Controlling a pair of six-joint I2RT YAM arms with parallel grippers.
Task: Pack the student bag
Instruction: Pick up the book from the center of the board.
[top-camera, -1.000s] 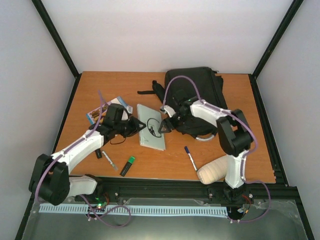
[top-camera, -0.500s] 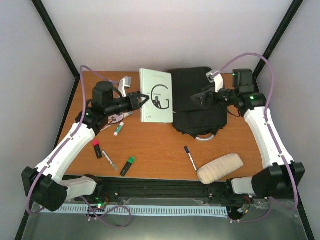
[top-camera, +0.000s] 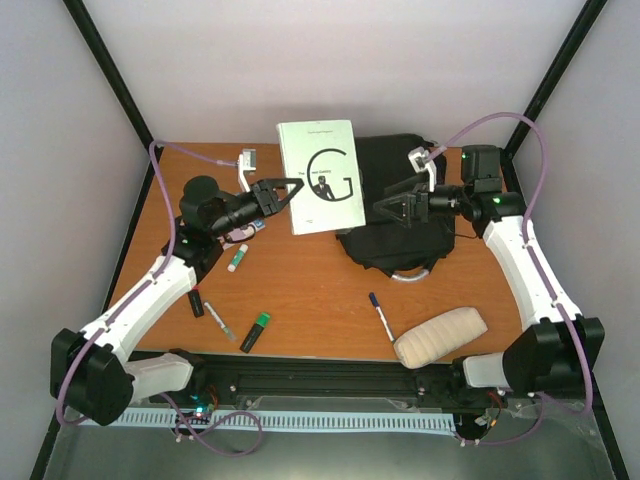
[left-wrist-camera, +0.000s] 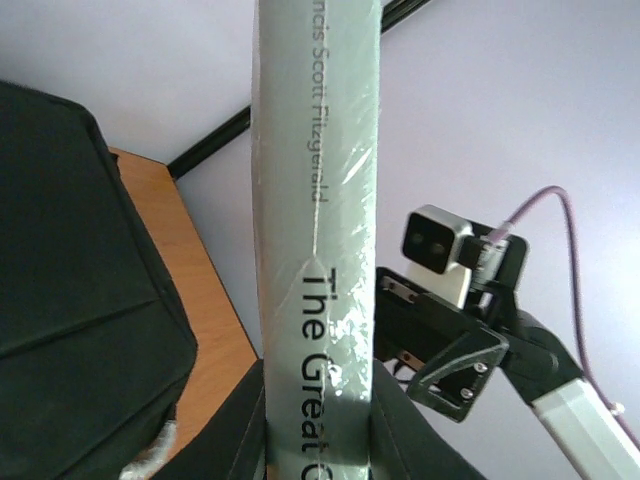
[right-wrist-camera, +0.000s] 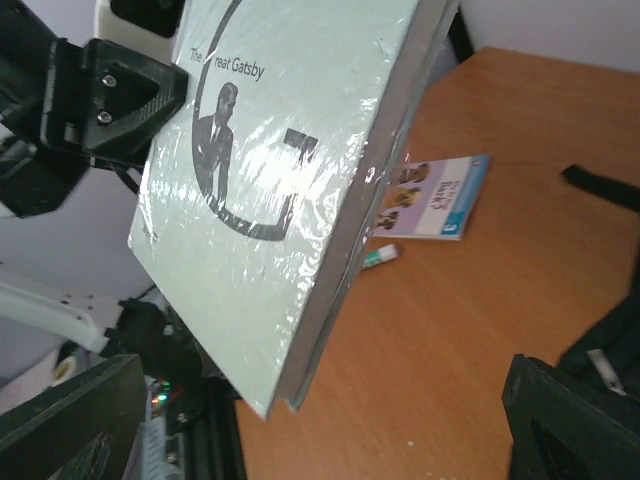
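Note:
My left gripper (top-camera: 289, 193) is shut on a pale green book, "The Great Gatsby" (top-camera: 322, 177), and holds it upright in the air, left of the black student bag (top-camera: 385, 246). In the left wrist view the book's spine (left-wrist-camera: 318, 230) stands between the jaws, with the bag (left-wrist-camera: 70, 290) to the left. My right gripper (top-camera: 392, 209) is open and empty above the bag, facing the book's cover (right-wrist-camera: 270, 190). Its fingers (right-wrist-camera: 70, 420) show at the bottom corners of the right wrist view.
A cream padded pouch (top-camera: 440, 335) and a blue pen (top-camera: 381, 315) lie at the front right. A green highlighter (top-camera: 256, 331), a dark marker (top-camera: 195, 301), a glue stick (top-camera: 238, 258) and a small booklet (right-wrist-camera: 435, 195) lie on the left half of the table.
The book was held low over the table a second ago. My left gripper has lifted it upright and carried it back. My right arm swung out to the right and now points at it.

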